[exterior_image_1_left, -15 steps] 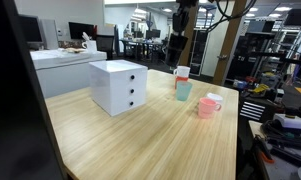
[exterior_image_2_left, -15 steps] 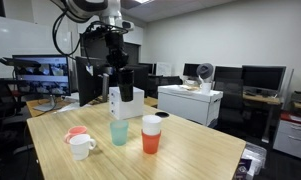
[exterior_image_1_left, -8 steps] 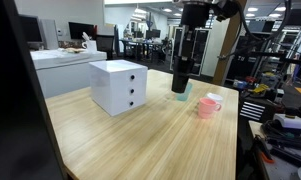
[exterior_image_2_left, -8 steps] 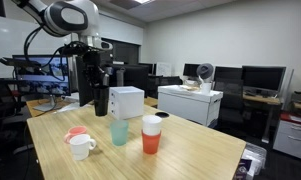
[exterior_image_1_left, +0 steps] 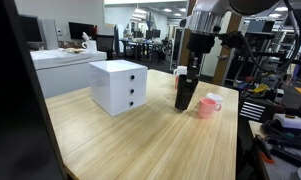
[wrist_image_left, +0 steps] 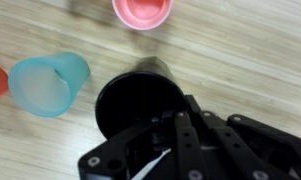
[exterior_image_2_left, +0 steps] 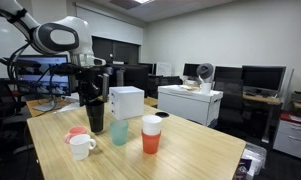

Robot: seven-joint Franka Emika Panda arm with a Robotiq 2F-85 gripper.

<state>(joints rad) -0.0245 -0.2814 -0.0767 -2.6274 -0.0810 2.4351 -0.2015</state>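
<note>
My gripper [exterior_image_1_left: 192,72] is shut on a tall black cup [exterior_image_1_left: 183,92] and holds it upright, low over or on the wooden table, in both exterior views [exterior_image_2_left: 93,112]. In the wrist view the black cup [wrist_image_left: 138,98] fills the middle, in front of the gripper [wrist_image_left: 168,132]. A teal cup [exterior_image_2_left: 120,132] stands right beside it, also in the wrist view [wrist_image_left: 48,84]. A pink mug [exterior_image_1_left: 208,106] is close on the other side and shows in the wrist view [wrist_image_left: 142,12]. An orange cup with a white top [exterior_image_2_left: 151,135] stands next to the teal cup.
A white three-drawer box [exterior_image_1_left: 118,86] stands on the wooden table [exterior_image_1_left: 140,140], behind the cups in an exterior view [exterior_image_2_left: 126,102]. A black disc [exterior_image_2_left: 78,131] lies by the box. Desks, monitors and chairs surround the table.
The arm has swung across and come down with the black cup, from high above the table to beside the teal cup and the pink mug.
</note>
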